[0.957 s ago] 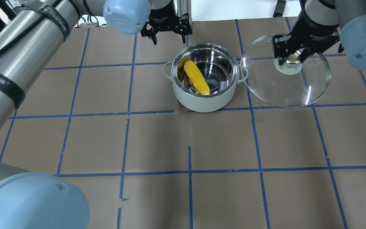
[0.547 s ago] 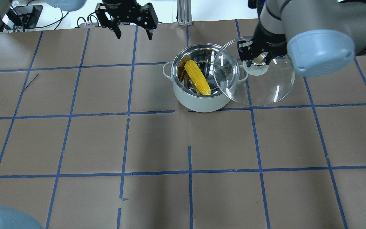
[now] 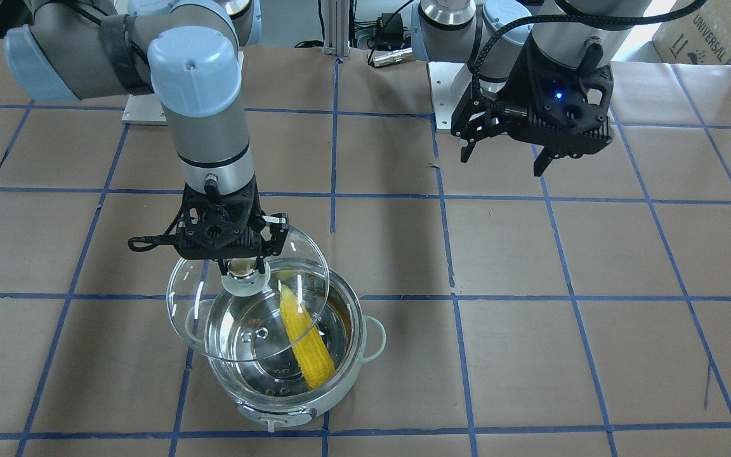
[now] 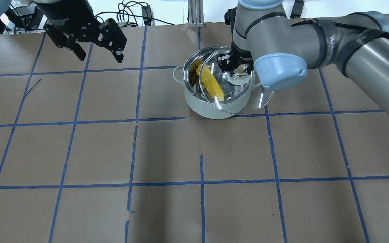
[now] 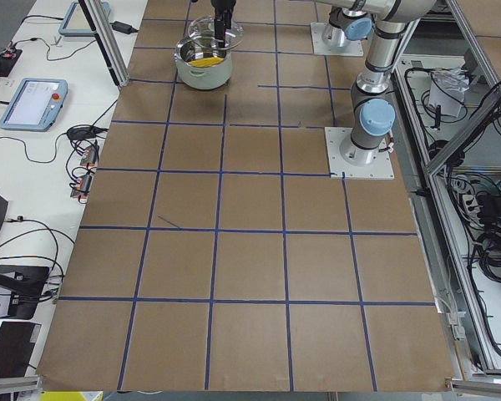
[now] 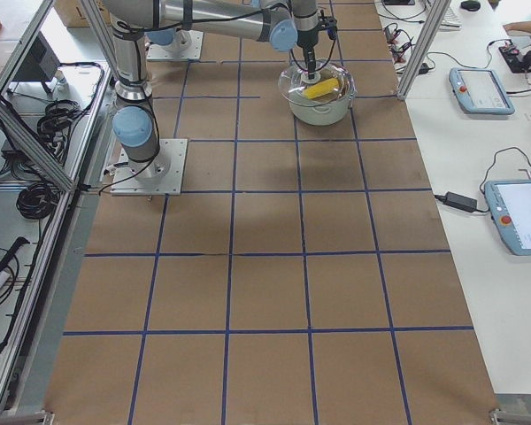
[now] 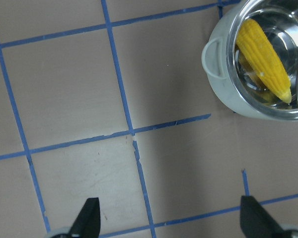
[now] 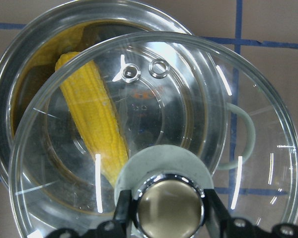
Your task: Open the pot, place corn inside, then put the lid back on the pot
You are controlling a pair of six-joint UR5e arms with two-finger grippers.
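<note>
The pot [image 4: 208, 109] stands on the table with the corn [image 4: 211, 84] lying slantwise inside it. My right gripper [image 4: 240, 69] is shut on the lid's brass knob [image 8: 171, 208]. It holds the clear glass lid [image 4: 248, 104] just above the pot, offset toward my right, so it covers only part of the opening. The front view shows the pot [image 3: 340, 393], the corn [image 3: 305, 346], the lid [image 3: 194, 317] and the right gripper [image 3: 240, 263]. My left gripper [image 4: 99, 58] is open and empty, far to the pot's left. It also shows in the front view [image 3: 502, 164].
The table is brown paper with a blue tape grid [image 4: 201, 182]. My right arm's wrist joint [image 4: 280, 71] hangs over the pot's right side. White benches with tablets [image 6: 482, 88] run beyond the table's far edge. The arm bases [image 5: 363, 150] stand on the robot's side.
My right gripper has carried the lid leftward from beside the pot to partly over its opening. My left gripper has moved away to the left, still open.
</note>
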